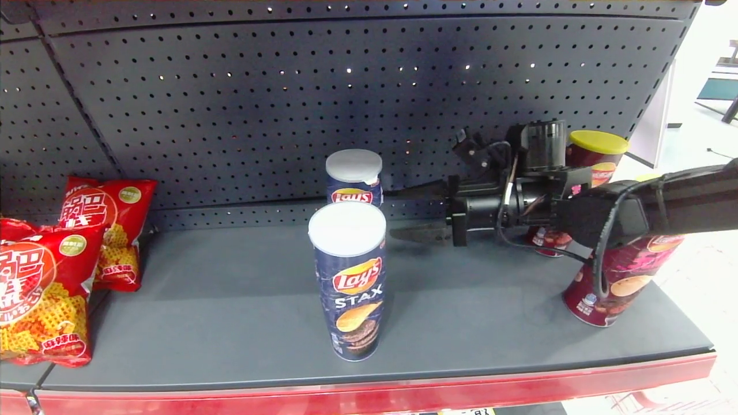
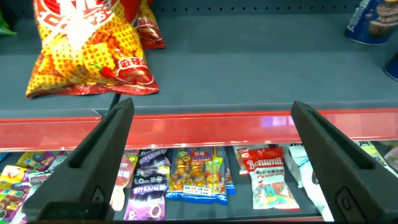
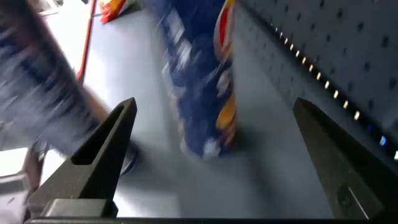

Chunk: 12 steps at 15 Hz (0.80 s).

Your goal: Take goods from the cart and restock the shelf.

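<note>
- The front blue can [image 1: 349, 282] stands upright in the middle of the shelf [image 1: 230, 323], closest to its red lip. The rear blue can [image 1: 353, 176] stands right behind it, by the pegboard [image 1: 230, 104].
- The right pincer [image 1: 418, 212] lies level just beside the rear blue can, fingers apart and holding nothing.
- A sideways nudge from either finger would likely topple these tall, narrow cans. If the rear one fell forward, it could knock the front one toward the edge.
- The right arm crosses close by the rear red can [image 1: 597, 153] and the front red can [image 1: 620, 282], so a careless pull-back could clip them.
- The left pincer [image 2: 212, 104], fingers apart and empty, hangs before the shelf lip, above sweet packets [image 2: 199, 174] on the lower shelf.
- Snack bags [image 1: 40, 294] lie close together, at the left.
</note>
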### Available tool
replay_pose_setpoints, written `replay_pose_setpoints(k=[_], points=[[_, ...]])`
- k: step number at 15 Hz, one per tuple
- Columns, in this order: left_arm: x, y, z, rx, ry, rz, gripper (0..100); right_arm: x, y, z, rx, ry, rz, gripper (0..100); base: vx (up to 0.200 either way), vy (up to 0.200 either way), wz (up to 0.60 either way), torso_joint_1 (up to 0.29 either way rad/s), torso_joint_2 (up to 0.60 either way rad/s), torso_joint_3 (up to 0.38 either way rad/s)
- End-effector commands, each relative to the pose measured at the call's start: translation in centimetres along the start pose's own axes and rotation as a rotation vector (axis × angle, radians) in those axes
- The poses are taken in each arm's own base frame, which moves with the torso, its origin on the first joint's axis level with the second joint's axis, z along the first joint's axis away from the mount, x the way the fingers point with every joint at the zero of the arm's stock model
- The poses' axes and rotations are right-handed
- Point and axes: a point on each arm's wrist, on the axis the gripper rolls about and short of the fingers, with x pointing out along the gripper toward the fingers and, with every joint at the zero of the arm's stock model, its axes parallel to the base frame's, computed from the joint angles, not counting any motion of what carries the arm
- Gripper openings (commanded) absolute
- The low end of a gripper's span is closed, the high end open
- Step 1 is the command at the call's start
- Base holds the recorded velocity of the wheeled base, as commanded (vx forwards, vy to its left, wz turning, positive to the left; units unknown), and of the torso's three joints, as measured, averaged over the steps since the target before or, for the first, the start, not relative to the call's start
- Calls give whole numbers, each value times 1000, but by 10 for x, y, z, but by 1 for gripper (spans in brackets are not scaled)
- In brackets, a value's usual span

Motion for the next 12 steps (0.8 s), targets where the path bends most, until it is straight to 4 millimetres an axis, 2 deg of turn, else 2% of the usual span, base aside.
replay_pose_setpoints(k=[1, 4, 5, 9, 12], points=[[0, 0, 0, 0, 2, 0, 100, -21, 16, 7, -7, -5, -3, 100, 0, 0, 0, 0, 0, 0], [0, 0, 0, -1, 2, 2, 100, -29, 29, 6, -1, 2, 6, 100, 0, 0, 0, 0, 0, 0], [0, 0, 0, 0, 3, 1, 100, -31, 40, 7, 1, 3, 27, 100, 0, 0, 0, 0, 0, 0], [0, 0, 0, 0, 3, 2, 100, -21, 72, 7, -8, 13, 112, 100, 0, 0, 0, 0, 0, 0], [0, 0, 0, 0, 2, 2, 100, -12, 84, 10, -17, 11, 156, 100, 0, 0, 0, 0, 0, 0]])
